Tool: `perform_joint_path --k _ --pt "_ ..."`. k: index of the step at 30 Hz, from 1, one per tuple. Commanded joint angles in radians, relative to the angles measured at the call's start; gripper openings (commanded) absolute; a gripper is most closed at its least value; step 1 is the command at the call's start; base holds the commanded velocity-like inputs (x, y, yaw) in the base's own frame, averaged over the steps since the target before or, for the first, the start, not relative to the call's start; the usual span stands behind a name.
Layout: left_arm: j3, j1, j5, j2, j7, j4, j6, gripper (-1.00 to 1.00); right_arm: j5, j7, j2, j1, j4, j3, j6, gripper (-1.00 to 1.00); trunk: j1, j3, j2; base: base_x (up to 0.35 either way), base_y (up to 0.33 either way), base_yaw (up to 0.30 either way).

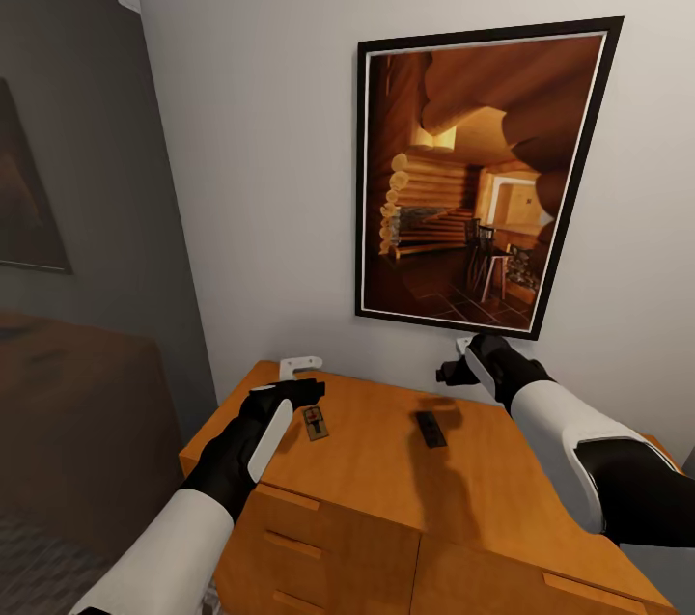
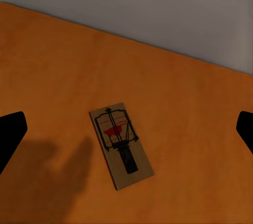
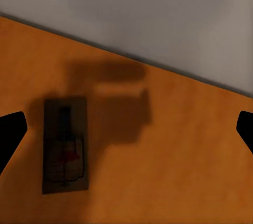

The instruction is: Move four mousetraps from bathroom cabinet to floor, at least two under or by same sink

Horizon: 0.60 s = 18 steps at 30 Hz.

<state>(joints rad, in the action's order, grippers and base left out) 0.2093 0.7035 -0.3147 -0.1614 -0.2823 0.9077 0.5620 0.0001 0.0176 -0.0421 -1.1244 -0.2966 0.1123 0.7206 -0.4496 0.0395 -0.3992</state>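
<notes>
Two mousetraps lie flat on the orange-brown cabinet's top. One mousetrap is near the left end, right of my left gripper, which hovers over it. In the left wrist view this mousetrap sits on the wood between the wide-apart black fingertips, so the left gripper is open. The other mousetrap lies in the right arm's shadow, below my right gripper. In the right wrist view that mousetrap lies toward one fingertip, and the right gripper is open too.
The cabinet stands against a pale wall with a large framed log-cabin picture just above the right gripper. Drawer fronts face me. A dark grey wall section and a dark brown piece of furniture are at the left, with patterned floor below.
</notes>
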Motion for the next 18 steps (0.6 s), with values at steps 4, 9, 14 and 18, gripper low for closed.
perform_joint_path --k 4,9,14,18 --pt "0.002 0.0 -0.011 0.0 -0.009 0.001 0.003 1.0 0.0 0.002 -0.001 0.0 -0.001 0.007 0.005 1.0 0.0 -0.001 -0.001 0.0 0.0 0.0" --pt "0.002 0.0 -0.011 0.0 -0.009 0.001 0.003 1.0 0.0 0.002 -0.001 0.0 -0.001 0.007 0.005 1.0 0.0 -0.001 -0.001 0.0 0.0 0.0" --pt "0.002 0.0 -0.011 0.0 -0.009 0.001 0.003 1.0 0.001 0.002 -0.001 0.0 -0.001 0.007 0.003 1.0 0.0 -0.001 -0.001 0.0 0.0 0.0" --pt "0.002 0.0 -0.011 0.0 -0.009 0.001 0.003 1.0 0.001 0.002 -0.001 0.0 -0.001 0.007 0.002 1.0 0.0 -0.001 -0.001 0.0 0.0 0.0"
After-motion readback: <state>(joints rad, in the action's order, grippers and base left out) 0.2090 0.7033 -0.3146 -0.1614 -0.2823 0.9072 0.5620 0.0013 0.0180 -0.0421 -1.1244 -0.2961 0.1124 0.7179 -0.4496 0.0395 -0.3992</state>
